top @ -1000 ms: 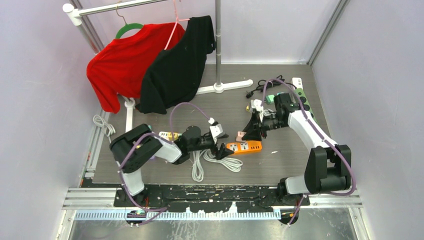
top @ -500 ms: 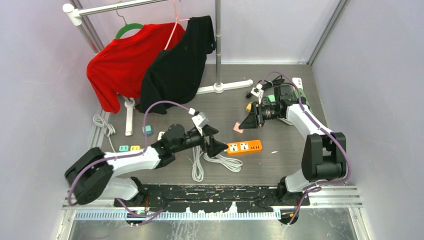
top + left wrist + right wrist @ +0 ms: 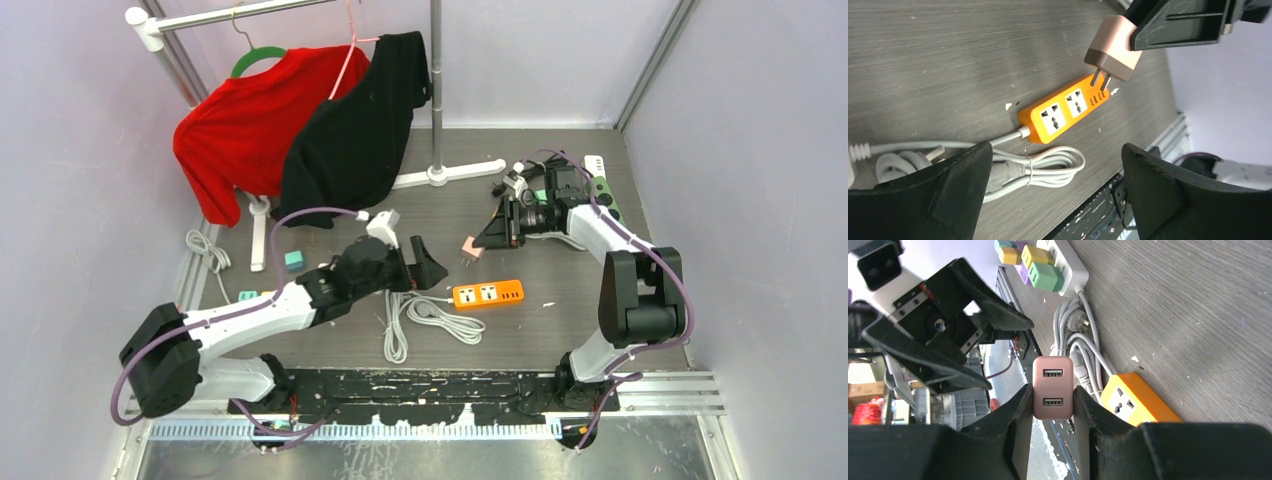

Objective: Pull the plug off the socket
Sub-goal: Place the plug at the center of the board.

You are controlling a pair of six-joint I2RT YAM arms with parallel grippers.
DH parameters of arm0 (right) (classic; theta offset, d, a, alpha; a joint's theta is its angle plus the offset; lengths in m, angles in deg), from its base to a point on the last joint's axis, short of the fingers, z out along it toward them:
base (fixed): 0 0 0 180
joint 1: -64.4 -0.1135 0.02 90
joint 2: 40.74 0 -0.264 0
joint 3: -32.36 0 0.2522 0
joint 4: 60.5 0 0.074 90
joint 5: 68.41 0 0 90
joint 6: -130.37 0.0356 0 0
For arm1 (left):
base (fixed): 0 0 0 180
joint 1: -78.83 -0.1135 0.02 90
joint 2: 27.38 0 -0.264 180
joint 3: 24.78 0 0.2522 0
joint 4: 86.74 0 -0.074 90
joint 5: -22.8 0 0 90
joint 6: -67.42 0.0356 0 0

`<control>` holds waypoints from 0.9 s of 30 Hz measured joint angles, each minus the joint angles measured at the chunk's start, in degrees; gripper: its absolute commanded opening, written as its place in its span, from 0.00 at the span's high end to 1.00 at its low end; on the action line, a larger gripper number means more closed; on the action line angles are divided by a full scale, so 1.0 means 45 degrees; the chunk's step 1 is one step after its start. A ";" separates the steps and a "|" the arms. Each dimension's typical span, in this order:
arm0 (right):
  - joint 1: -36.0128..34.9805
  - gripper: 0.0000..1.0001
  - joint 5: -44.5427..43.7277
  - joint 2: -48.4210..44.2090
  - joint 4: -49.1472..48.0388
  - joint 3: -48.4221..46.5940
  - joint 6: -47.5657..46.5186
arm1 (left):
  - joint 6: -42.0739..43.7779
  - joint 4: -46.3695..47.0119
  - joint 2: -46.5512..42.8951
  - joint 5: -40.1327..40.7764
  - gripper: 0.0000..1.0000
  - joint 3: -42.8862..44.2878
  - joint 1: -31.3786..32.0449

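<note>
The orange socket strip [image 3: 488,293] [image 3: 1065,108] [image 3: 1138,397] lies flat on the floor, both outlets bare. The pink plug [image 3: 470,248] [image 3: 1113,47] [image 3: 1052,387] hangs in the air above and behind it, prongs free of the strip. My right gripper [image 3: 478,243] [image 3: 1052,390] [image 3: 1178,22] is shut on the plug's two sides. My left gripper [image 3: 428,262] [image 3: 1056,150] stands wide open just left of the strip, above its white coiled cable [image 3: 430,318] [image 3: 1048,165], with nothing between its fingers.
A clothes rack with a red shirt [image 3: 245,125] and a black garment [image 3: 355,135] stands at the back, its white foot [image 3: 437,175] on the floor. A white strip with coloured plugs [image 3: 1048,265] lies at the left. A green strip [image 3: 603,190] lies at the far right.
My left gripper has opened wide and risen away from the orange strip. My right gripper has carried the pink plug back, away from the socket.
</note>
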State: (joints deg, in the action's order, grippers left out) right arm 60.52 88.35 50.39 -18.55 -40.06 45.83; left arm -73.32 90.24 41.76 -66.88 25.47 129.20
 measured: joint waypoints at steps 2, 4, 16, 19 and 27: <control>0.0000 0.99 -0.0015 0.0199 -0.0010 0.0000 0.0243 | -0.0219 -0.1758 0.0461 0.1166 0.01 0.1214 0.0661; 0.0000 0.99 -0.0019 0.0306 -0.0019 0.0000 0.0423 | -0.0321 -0.3274 0.1039 0.2375 0.02 0.2565 0.1394; -0.0029 0.99 -0.0053 0.0345 -0.0058 0.0000 0.0641 | 0.0903 -0.7247 0.4716 0.6217 0.03 0.7766 0.3157; -0.0029 0.99 -0.0049 0.0389 -0.0029 0.0000 0.0627 | 0.1428 -0.7815 0.5727 0.6557 0.04 0.9160 0.3264; -0.0063 0.99 -0.0053 0.0427 0.0092 0.0000 0.0539 | 0.2331 -0.8616 0.7164 0.6955 0.06 1.0681 0.3322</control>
State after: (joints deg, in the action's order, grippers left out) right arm 60.24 88.11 52.32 -18.13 -40.06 48.25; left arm -62.83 51.46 74.00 -35.58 73.53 144.15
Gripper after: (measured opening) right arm 0.375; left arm 0.953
